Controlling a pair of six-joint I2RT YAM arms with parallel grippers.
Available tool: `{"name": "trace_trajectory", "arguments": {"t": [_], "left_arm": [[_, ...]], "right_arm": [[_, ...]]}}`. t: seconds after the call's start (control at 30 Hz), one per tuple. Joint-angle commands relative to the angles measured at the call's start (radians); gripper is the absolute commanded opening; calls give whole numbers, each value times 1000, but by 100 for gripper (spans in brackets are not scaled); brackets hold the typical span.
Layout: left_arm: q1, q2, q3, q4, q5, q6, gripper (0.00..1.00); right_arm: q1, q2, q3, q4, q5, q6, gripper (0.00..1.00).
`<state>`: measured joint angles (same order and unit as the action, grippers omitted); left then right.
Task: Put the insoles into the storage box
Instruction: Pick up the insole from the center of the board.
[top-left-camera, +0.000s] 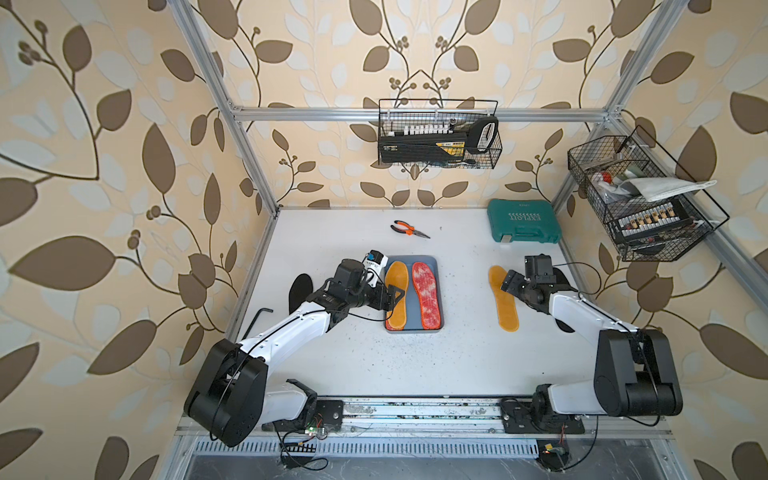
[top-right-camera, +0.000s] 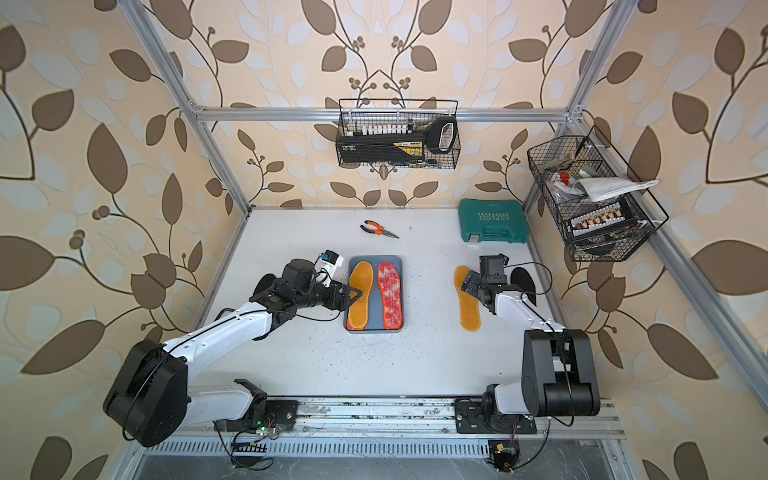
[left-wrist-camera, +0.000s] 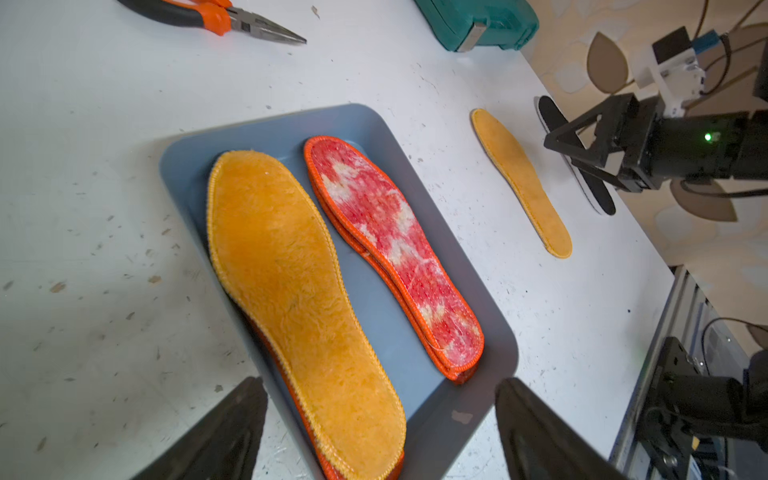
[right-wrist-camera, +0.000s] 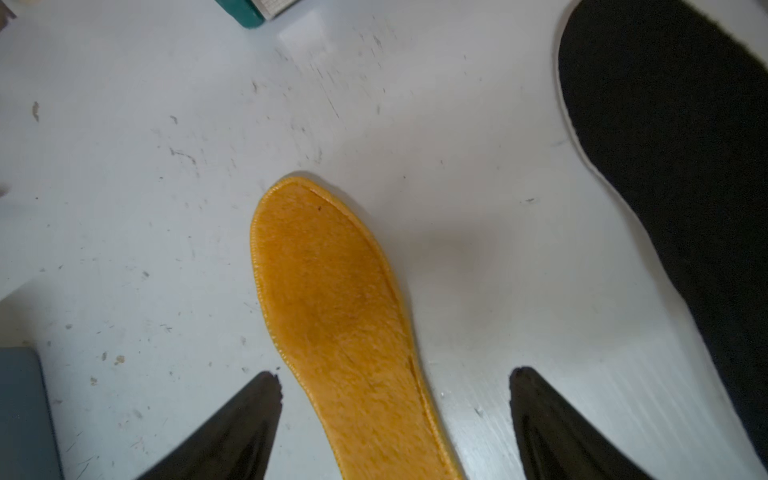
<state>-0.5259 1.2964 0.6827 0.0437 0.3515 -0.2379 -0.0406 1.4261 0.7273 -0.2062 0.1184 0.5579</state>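
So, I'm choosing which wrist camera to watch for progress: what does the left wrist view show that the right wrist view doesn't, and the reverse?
Only the left wrist view: the inside of the storage box, with an orange-yellow insole lying on top of others, red-speckled insoles beside it, plus the pliers. Only the right wrist view: the right gripper open, its fingers either side of the loose orange-yellow insole. Both: that loose insole, the black insole next to it, and part of the green case.
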Motion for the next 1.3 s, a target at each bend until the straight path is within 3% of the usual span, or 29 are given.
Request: {"name": "trace_trajectory", "arguments": {"t": [0.0,0.23,0.5,0.63,1.0,1.27], "left_arm": [[-55,-1,-18,127,74,70,90],[-88,-74,-35,89,-11,96,91],[-88,-73,-27,72,-43,81,92],[-88,-81,-30,66,-55,78,92],[-88,-105,-40,50,-100,92,94],[-88,-93,-40,58,-83,91,94]], "right_arm": [[-31,15,2,-10,-116,19,86],[-38,55,5,-25,-176,28,72],[-37,89,-24,-36,-184,56,64],[-37,121,-35,3,-256,60,46],[-37,145,-31,27,-273,61,4],[-37,95,-37,30,-265,56,0]]}}
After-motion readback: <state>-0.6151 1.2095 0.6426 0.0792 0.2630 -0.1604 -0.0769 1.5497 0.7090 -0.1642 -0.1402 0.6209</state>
